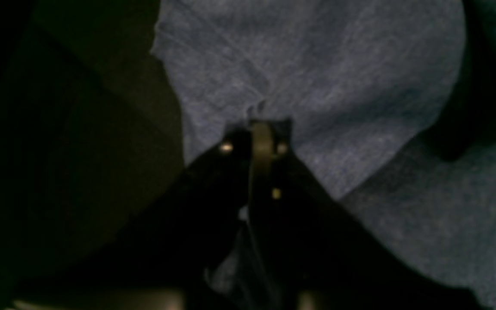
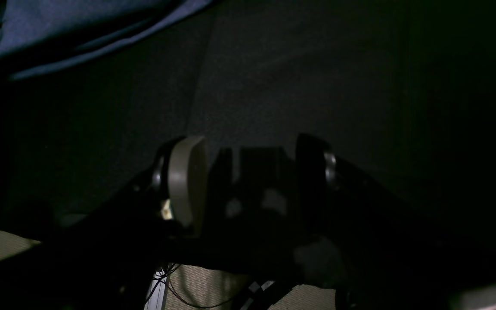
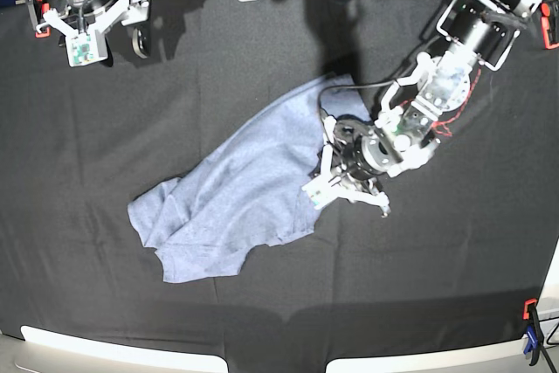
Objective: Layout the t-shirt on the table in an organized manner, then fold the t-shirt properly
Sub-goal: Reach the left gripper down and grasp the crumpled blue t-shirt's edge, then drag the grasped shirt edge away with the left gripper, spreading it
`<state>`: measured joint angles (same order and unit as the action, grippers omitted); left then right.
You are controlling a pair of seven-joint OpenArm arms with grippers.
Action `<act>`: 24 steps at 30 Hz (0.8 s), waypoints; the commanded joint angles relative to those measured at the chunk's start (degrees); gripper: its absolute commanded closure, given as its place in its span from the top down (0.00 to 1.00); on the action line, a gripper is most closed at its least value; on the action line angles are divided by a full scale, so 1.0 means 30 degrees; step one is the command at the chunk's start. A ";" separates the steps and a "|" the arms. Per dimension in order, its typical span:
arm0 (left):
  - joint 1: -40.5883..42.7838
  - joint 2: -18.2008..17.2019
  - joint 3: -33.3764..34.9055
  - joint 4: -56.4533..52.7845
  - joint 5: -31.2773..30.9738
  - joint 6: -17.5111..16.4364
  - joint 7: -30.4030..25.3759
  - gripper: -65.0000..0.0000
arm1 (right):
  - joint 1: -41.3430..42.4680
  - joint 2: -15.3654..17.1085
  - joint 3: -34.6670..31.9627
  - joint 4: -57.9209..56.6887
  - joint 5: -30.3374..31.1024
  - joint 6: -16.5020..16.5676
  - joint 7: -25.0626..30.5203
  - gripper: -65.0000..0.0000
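My left gripper (image 1: 258,129) pinches the t-shirt (image 3: 236,207), crumpled mid-table (image 3: 105,128), at its three o'clock edge; my right gripper (image 2: 248,181) gapes idle. A thin pinch may slip when lifted.

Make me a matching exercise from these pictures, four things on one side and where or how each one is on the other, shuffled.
Things:
1. left gripper
2. right gripper
3. t-shirt
4. blue clamp

States or places:
A. crumpled in the middle of the black table
B. open, over bare table at a far corner
C. at the table's near corner
D. shut on the shirt's edge

Pairs: 1-D, 2-B, 3-A, 4-C
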<state>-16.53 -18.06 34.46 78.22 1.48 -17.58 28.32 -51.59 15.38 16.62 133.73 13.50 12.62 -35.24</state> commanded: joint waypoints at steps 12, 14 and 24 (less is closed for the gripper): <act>-0.0568 -0.0605 -0.0488 0.2076 -0.1392 0.1821 -0.0233 0.00 | -0.0153 0.0117 0.0080 0.0342 0.0073 0.0007 0.0364 0.50; -0.0568 -0.0663 -0.1137 0.2419 -0.1443 0.2127 -0.0226 0.00 | -0.0153 0.0117 0.0080 0.0342 0.0073 0.0007 0.0364 0.50; -0.0401 -0.1246 -0.7766 0.2412 -0.2091 0.3206 0.0146 0.00 | -0.0153 0.0117 0.0080 0.0342 0.0073 0.0015 0.0357 0.50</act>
<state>-16.34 -21.15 11.46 84.53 -4.84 -8.78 30.04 -51.59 15.38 16.62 133.73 13.50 12.62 -35.24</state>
